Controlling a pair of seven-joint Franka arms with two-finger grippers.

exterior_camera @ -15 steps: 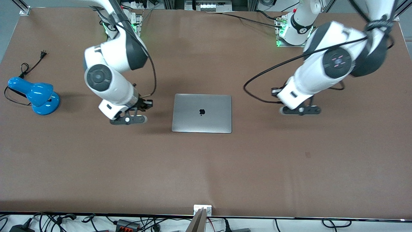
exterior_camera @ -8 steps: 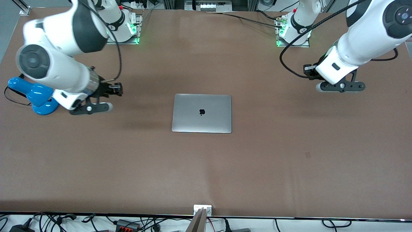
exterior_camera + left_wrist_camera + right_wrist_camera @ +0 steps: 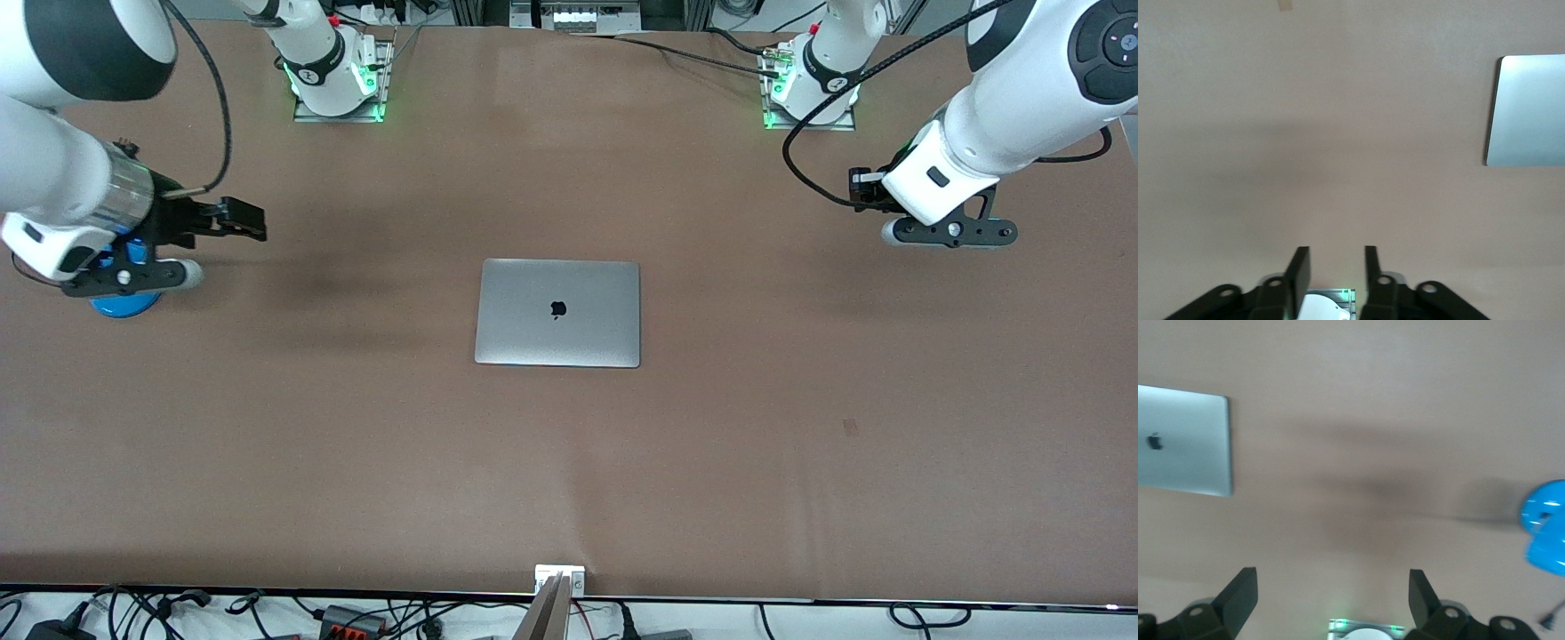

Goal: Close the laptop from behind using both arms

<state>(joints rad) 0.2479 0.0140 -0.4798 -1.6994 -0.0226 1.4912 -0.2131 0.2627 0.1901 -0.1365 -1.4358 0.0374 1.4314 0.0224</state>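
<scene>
The slim silver-grey laptop (image 3: 557, 312) lies shut and flat in the middle of the table, its black apple logo facing up. It also shows in the left wrist view as the laptop (image 3: 1528, 110) and in the right wrist view as the laptop (image 3: 1181, 447). My left gripper (image 3: 861, 187) hangs over the table toward the left arm's end, well away from the laptop. Its fingers (image 3: 1301, 270) stand apart with nothing between them. My right gripper (image 3: 238, 219) hangs over the right arm's end, beside a blue lamp. Its fingers (image 3: 1245, 587) are spread wide and empty.
The blue desk lamp (image 3: 120, 302) with its black cord stands at the right arm's end, partly hidden under the right wrist; it shows as the lamp (image 3: 1545, 527) in the right wrist view. The arm bases (image 3: 338, 80) stand along the table's edge farthest from the front camera.
Both arms have swung away from the laptop's sides, each toward its own end of the table. Both grippers have opened, the right wider. The laptop has not moved.
</scene>
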